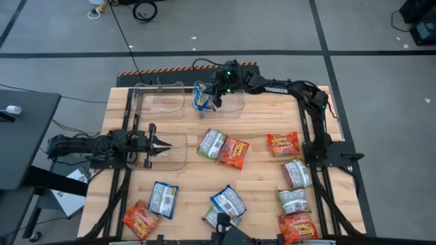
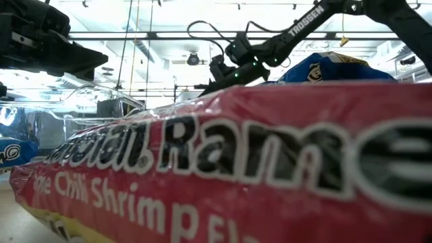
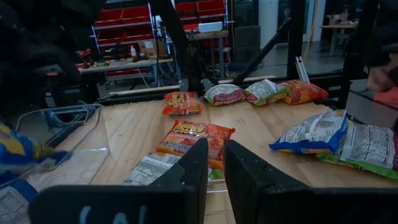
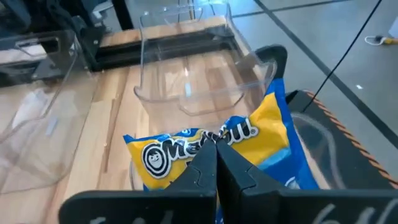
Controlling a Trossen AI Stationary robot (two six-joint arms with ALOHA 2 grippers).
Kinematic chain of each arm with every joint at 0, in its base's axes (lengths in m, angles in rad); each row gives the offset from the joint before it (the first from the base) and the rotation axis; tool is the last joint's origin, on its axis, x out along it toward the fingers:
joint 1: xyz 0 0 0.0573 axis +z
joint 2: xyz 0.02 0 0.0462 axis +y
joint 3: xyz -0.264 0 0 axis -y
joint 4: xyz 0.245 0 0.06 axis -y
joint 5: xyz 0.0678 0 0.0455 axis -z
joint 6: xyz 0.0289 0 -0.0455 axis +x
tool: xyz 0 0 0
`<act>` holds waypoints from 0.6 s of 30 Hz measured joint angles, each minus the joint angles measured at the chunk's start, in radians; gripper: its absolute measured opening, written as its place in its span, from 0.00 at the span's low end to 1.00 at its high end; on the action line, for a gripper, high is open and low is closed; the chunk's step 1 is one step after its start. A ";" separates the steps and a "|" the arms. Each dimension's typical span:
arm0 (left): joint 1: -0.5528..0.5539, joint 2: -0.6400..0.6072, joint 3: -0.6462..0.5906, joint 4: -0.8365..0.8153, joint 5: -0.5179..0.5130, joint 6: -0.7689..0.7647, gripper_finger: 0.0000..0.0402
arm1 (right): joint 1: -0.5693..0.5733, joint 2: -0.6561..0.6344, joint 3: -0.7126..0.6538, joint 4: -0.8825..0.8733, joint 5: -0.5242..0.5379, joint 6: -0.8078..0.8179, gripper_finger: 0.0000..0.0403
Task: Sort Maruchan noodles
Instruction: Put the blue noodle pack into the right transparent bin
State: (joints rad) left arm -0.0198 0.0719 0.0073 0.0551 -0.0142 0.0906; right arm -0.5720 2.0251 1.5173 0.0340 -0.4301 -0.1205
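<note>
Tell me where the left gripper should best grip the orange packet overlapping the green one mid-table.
Probably the orange packet's free edge facing away from the green packet, coming straight down: it lies flat and that side is clear. The left gripper sits over a clear bin, nearby.

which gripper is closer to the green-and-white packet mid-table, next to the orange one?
Left. The left gripper sits over a clear bin just beside the green-and-white packet; the right gripper is farther off, holding a blue-and-yellow packet.
</note>
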 joint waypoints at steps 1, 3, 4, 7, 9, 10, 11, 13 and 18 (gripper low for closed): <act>0.000 0.000 0.000 0.000 0.000 0.000 0.14 | 0.000 0.000 -0.014 0.016 0.001 0.005 0.00; 0.000 0.000 0.000 0.000 0.000 0.000 0.14 | 0.005 0.000 -0.034 0.063 0.026 0.005 0.00; 0.000 0.000 0.000 0.000 0.000 0.000 0.14 | 0.006 0.000 -0.042 0.071 0.036 0.005 0.00; 0.000 0.000 0.000 0.000 0.000 0.000 0.14 | 0.007 0.000 -0.061 0.070 0.046 -0.010 0.00; 0.000 0.000 0.000 0.000 0.000 0.000 0.14 | 0.007 0.000 -0.079 0.073 0.069 -0.014 0.01; 0.000 0.000 0.000 0.000 0.000 0.000 0.14 | 0.007 0.000 -0.088 0.072 0.076 -0.014 0.01; 0.000 0.000 0.000 0.000 0.000 0.000 0.14 | 0.006 0.000 -0.097 0.070 0.079 -0.013 0.01; 0.000 0.000 0.000 0.000 0.000 0.000 0.14 | 0.007 0.000 -0.109 0.068 0.081 -0.014 0.02; 0.000 0.000 0.000 0.000 0.000 0.000 0.14 | 0.030 0.001 -0.122 0.120 0.082 0.007 0.02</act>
State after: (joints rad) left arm -0.0196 0.0718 0.0073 0.0551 -0.0140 0.0906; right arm -0.5420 2.0262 1.3949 0.1536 -0.3481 -0.1134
